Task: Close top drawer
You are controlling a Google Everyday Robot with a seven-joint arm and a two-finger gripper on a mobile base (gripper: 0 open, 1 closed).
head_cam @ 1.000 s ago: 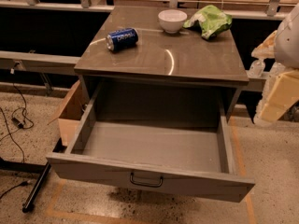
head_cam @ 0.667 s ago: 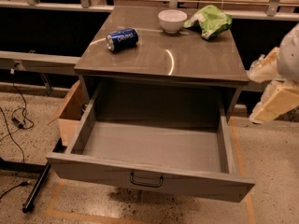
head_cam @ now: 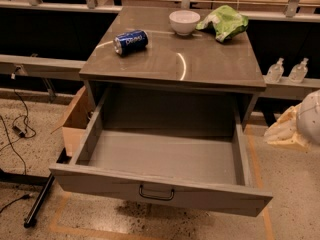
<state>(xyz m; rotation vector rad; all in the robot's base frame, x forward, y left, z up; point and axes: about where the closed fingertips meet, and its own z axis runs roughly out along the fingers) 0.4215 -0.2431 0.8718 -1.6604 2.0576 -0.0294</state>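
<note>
At the centre of the view, the top drawer (head_cam: 160, 156) is standing pulled far out of the grey cabinet (head_cam: 200, 66), its black bar handle (head_cam: 156, 194) facing me on the front panel. On the cabinet top, a blue can (head_cam: 131, 42) is lying on its side, well apart from a white bowl (head_cam: 184, 22) and, just beside that, a crumpled green bag (head_cam: 223, 22). Left of the drawer, a cardboard box (head_cam: 75, 121) is sitting on the speckled floor. My gripper (head_cam: 289, 129) is hanging at the right edge of the view, apart from the drawer; it is closing, with nothing to be seen in it.
</note>
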